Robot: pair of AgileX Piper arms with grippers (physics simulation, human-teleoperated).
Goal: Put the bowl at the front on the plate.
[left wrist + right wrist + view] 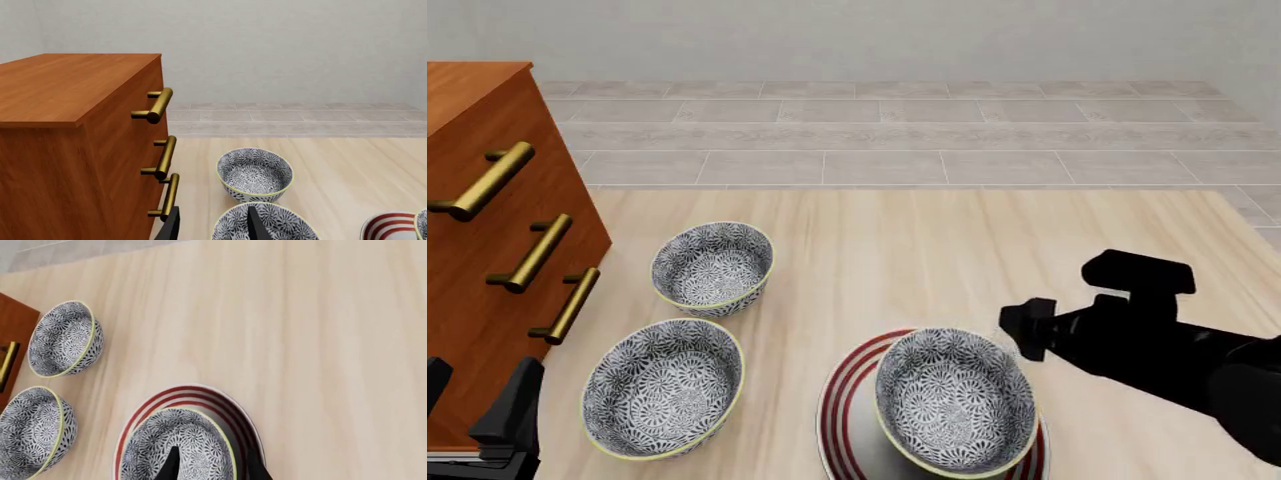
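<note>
The bowl [957, 412], blue-and-white floral with a pale yellow rim, sits upright inside the plate [841, 400], a white plate with red rings, near the table's front. In the right wrist view the bowl [180, 440] fills most of the plate [140, 415]. My right gripper [213, 467] is open and straddles the bowl's right rim, one finger [172, 465] over the inside, the other outside, neither clamped. In the front view the right gripper [1025, 335] hangs by that rim. My left gripper [478, 400] stands open at the front left, holding nothing.
Two like bowls stand left of the plate, one at the front left [665, 387] and one behind it [711, 268]. A wooden drawer cabinet [481, 150] with brass handles [537, 252] takes up the table's left side. My left gripper [213, 227] is beside the cabinet.
</note>
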